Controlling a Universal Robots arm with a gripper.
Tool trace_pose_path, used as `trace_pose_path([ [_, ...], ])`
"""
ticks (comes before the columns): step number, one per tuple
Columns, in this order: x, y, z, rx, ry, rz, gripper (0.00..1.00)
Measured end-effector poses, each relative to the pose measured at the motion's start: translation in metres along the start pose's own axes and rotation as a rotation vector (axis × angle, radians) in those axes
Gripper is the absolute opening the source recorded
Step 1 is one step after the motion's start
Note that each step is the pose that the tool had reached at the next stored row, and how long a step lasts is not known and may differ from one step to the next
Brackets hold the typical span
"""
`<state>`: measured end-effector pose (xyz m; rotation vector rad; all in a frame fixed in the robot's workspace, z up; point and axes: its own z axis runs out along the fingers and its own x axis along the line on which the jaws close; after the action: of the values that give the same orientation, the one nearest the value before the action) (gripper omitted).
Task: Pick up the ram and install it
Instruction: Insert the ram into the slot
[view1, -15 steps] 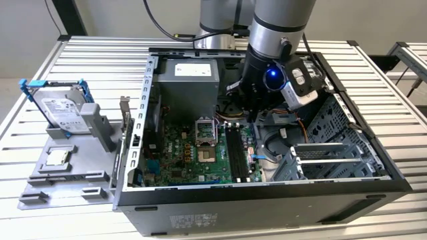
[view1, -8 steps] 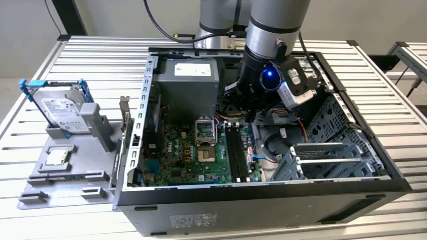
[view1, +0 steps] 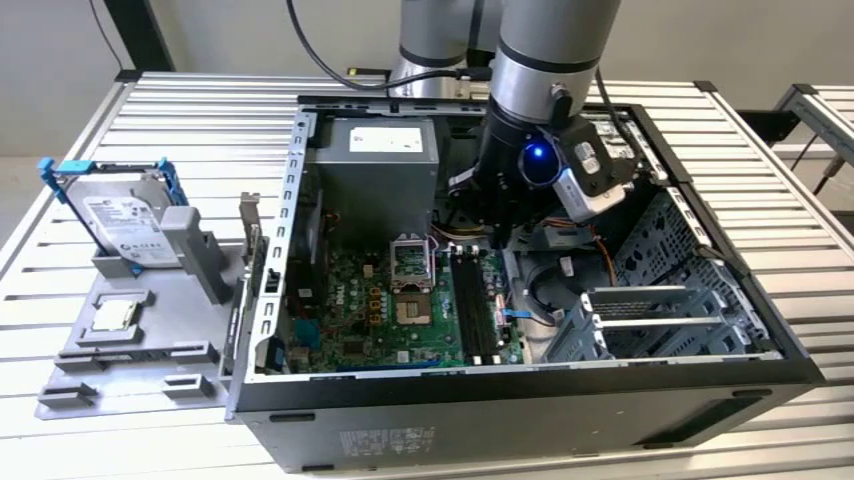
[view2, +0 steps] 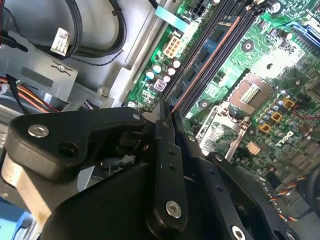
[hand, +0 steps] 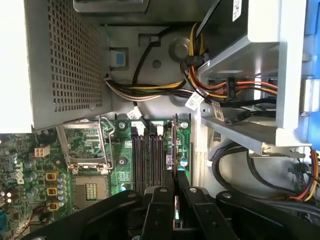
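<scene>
Pincer (hand: 175, 192) gripping ram (hand: 174, 150) edge-on over slots, chips visible

matt black plastic gripper (hand: 175, 200), perforated grey sheet-metal power supply (hand: 65, 60), glossy green motherboard (hand: 122, 160), ribbed bare aluminium table (view1: 200, 120).

Power supply (view1: 380, 170) and drive cage (view1: 667, 300) flank motherboard (view1: 387, 310); cable bundle (hand: 165, 92) crosses above slots (hand: 149, 160).
</scene>
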<state>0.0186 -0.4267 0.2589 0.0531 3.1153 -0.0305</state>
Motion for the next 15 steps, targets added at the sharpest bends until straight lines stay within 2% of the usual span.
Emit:
trace_pose_path([
  [4,0.0043,-0.0064,0.0073,-0.0002,-0.0001,0.000,0.00],
  [9,0.0058,-0.0189,0.0165,-0.0002,0.0000,0.000,0.00],
  [15,0.0060,-0.0198,0.0271,0.0002,0.0000,0.000,0.00],
])
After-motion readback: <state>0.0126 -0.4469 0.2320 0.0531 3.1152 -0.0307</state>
